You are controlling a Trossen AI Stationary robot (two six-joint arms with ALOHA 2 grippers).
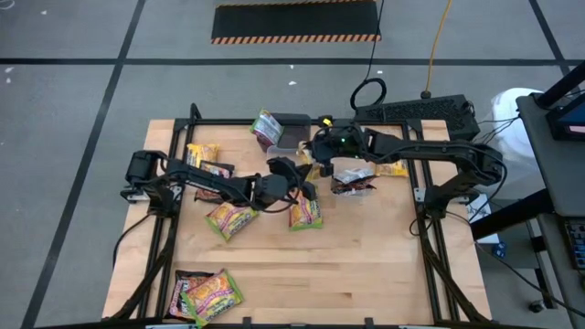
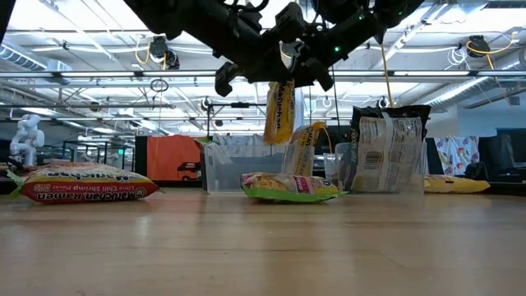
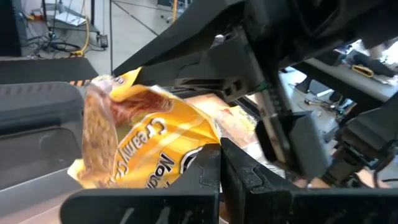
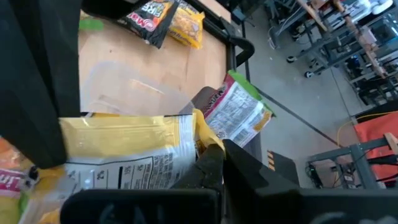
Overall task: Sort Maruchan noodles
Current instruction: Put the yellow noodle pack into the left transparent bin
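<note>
A yellow crinkly plastic noodle packet [image 2: 279, 113] hangs upright in the air above the middle of the wooden surface [image 1: 302, 274], over a clear plastic tub [image 2: 238, 168]. Both arms meet at it: the left jaws [image 3: 219, 163] are pressed together on one edge, and the right jaws [image 4: 216, 163] pinch another edge of the same yellow packet from the opposite side.

Below it lies a green-edged packet [image 2: 288, 187] flat on the surface, and beside that a dark brown-black packet [image 2: 386, 148] stands upright near a second clear tub. In the high view more packets are scattered: two green-edged ones [image 1: 230, 219] near the left arm, a pair [image 1: 207, 294] at the near left corner, a yellow and a dark one [image 1: 208, 161] at the far left, and a yellow one [image 1: 391, 168] under the right arm.
</note>
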